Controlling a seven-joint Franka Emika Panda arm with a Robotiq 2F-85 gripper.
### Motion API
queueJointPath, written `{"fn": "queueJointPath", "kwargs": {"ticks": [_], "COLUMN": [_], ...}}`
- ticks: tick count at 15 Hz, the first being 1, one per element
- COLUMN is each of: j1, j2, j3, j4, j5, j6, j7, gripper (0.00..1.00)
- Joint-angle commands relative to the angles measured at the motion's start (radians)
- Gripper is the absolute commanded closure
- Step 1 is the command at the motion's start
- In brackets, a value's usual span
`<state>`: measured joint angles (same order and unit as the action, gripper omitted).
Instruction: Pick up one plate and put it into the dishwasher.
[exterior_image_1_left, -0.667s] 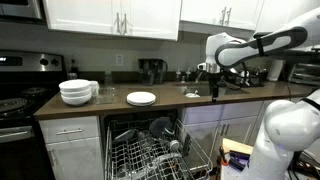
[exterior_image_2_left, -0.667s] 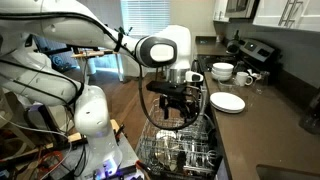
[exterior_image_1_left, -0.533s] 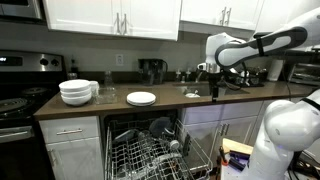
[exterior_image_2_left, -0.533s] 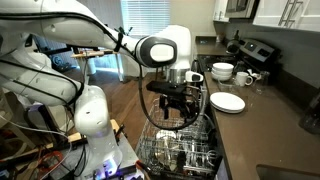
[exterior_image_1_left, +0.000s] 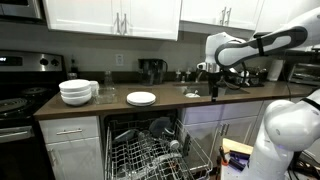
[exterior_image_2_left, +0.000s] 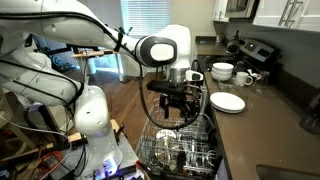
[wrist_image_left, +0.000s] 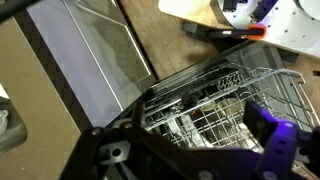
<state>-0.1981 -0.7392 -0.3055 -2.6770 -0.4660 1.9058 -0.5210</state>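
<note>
Claw (exterior_image_2_left: 178, 108) hangs empty, fingers spread, above the open dishwasher (exterior_image_2_left: 182, 150), plate (exterior_image_1_left: 141, 98) on the worktop (exterior_image_1_left: 185, 101) right of the stacked bowls (exterior_image_1_left: 77, 92), so best swing over, drop low and pinch its near rim squarely.

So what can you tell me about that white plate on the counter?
The plate is round, flat and plain white with a shallow rim; it looks like glazed ceramic. It lies level on the dark countertop above the open dishwasher, seemingly atop one or more identical plates. Stacked white bowls stand apart beside it. Nothing holds it: the end effector hangs in the air well away from it, empty.
</note>
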Motion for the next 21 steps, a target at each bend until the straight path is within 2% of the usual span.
{"fn": "queueJointPath", "kwargs": {"ticks": [1, 6, 10, 13, 16, 19, 21], "j1": [0.04, 0.129, 0.184, 0.18, 0.152, 0.147, 0.155], "j2": [0.042, 0.105, 0.184, 0.267, 0.365, 0.474, 0.547], "j3": [0.06, 0.168, 0.209, 0.218, 0.218, 0.221, 0.224], "j4": [0.053, 0.124, 0.148, 0.169, 0.214, 0.277, 0.317], "j5": [-0.057, -0.17, -0.296, -0.45, -0.64, -0.747, -0.766], "j6": [0.015, 0.077, 0.235, 0.41, 0.589, 0.679, 0.707], "j7": [0.006, 0.011, 0.014, 0.05, 0.16, 0.276, 0.323], "gripper": [0.0, 0.0, 0.0, 0.0, 0.0, 0.0, 0.0]}}
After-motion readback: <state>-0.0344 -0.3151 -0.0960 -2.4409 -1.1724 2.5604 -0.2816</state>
